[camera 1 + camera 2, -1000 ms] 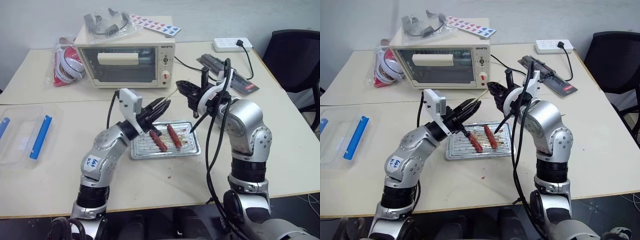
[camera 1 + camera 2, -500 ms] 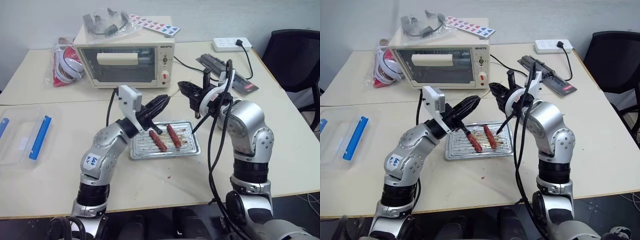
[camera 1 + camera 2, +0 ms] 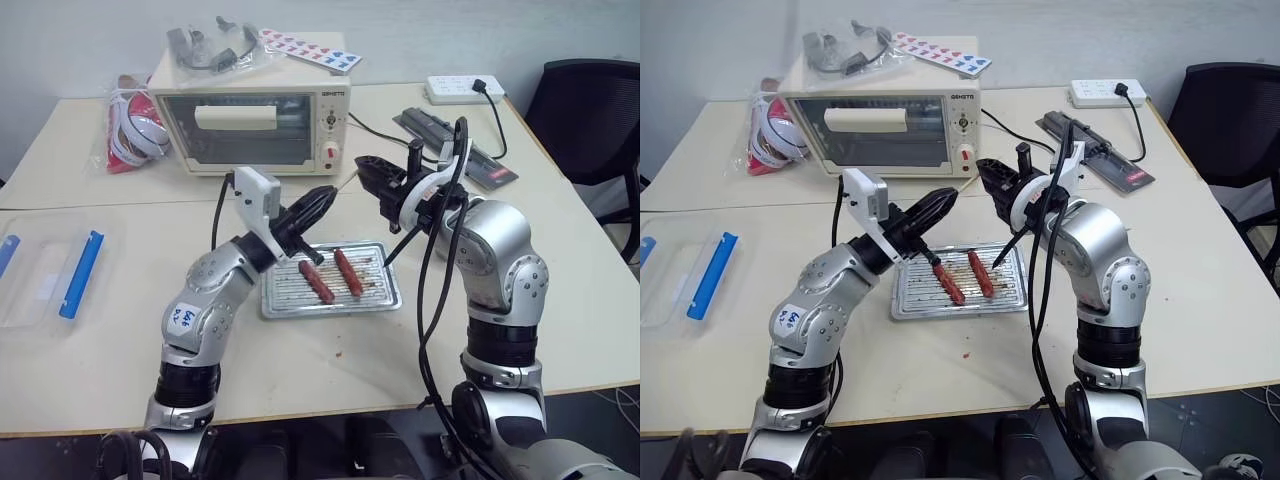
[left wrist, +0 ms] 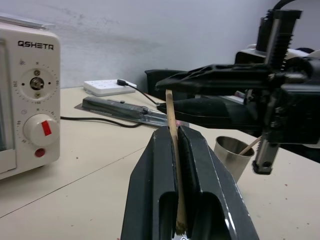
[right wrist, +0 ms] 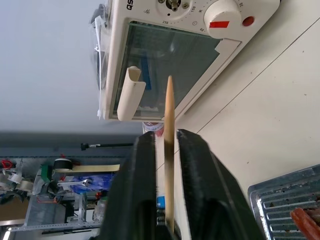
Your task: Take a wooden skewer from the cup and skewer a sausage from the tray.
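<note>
Two sausages (image 3: pixel 333 276) lying in tray (image 3: pixel 380 298) at tabletop centre. Skewer (image 4: pixel 173 150) pinched by left fingers (image 4: pixel 150 165) at tray's 11 o'clock. Right fingers (image 5: pixel 142 175) loosely flanking skewer. Cup (image 4: pixel 232 156) holding another stick.

Your pale desk (image 3: pixel 90 330) carries the metal tray (image 3: pixel 330 300) near its middle, a cream toaster oven (image 3: pixel 250 125) behind it, and a clear plastic box (image 3: pixel 45 265) with blue clips at the left edge. At the back right you have a white power strip (image 3: pixel 462 89) and a dark flat case (image 3: pixel 450 140); a red-and-white bundle (image 3: pixel 130 135) lies beside the oven.
</note>
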Robot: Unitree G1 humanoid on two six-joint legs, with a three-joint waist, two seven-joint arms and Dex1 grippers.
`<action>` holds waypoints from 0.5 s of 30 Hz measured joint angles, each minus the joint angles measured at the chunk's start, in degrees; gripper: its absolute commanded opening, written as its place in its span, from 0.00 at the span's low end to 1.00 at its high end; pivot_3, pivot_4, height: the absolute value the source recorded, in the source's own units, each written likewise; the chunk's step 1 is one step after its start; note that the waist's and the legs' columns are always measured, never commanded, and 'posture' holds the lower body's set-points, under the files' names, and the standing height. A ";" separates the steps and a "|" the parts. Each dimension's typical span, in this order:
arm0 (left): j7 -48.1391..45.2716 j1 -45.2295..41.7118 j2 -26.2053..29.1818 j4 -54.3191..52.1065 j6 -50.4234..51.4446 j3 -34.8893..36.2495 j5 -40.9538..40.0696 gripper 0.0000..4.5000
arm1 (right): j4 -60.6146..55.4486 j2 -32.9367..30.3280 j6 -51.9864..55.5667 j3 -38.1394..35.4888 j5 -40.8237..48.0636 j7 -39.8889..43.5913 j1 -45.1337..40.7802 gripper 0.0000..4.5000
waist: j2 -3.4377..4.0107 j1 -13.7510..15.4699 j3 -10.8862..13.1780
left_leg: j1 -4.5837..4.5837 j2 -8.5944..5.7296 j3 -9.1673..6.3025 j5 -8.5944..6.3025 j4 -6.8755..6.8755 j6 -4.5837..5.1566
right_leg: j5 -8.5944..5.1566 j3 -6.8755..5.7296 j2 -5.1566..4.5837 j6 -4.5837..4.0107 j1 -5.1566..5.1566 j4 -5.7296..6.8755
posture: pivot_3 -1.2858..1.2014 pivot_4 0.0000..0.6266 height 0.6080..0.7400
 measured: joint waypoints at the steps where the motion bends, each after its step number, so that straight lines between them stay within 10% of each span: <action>1: -0.08 -0.09 0.32 0.00 0.00 0.12 0.01 0.00 | 0.00 -0.68 0.48 0.09 -0.02 0.33 0.00 0.36 | 0.00 0.00 0.00 | 0.00 0.00 0.00 0.00 0.00 0.00 | 0.00 0.00 0.00 0.00 0.00 0.00 | 0.52 0.24 1.00; 8: -1.09 -0.91 2.37 0.22 0.00 0.56 0.00 0.00 | 0.05 -5.01 3.80 1.63 -1.25 1.96 -0.01 0.36 | 0.00 0.05 0.00 | -0.01 0.00 0.00 0.00 0.01 0.00 | 0.00 0.00 0.00 0.00 0.00 0.00 | 0.52 0.24 1.00; 15: -4.76 1.17 9.77 -0.58 1.30 3.78 -1.16 0.00 | -2.40 -24.41 19.36 8.56 -15.66 14.44 1.27 0.36 | 0.00 0.36 0.00 | -0.06 0.06 0.00 -0.01 -0.02 0.02 | 0.00 -0.01 0.02 0.00 0.00 -0.11 | 0.52 0.24 1.00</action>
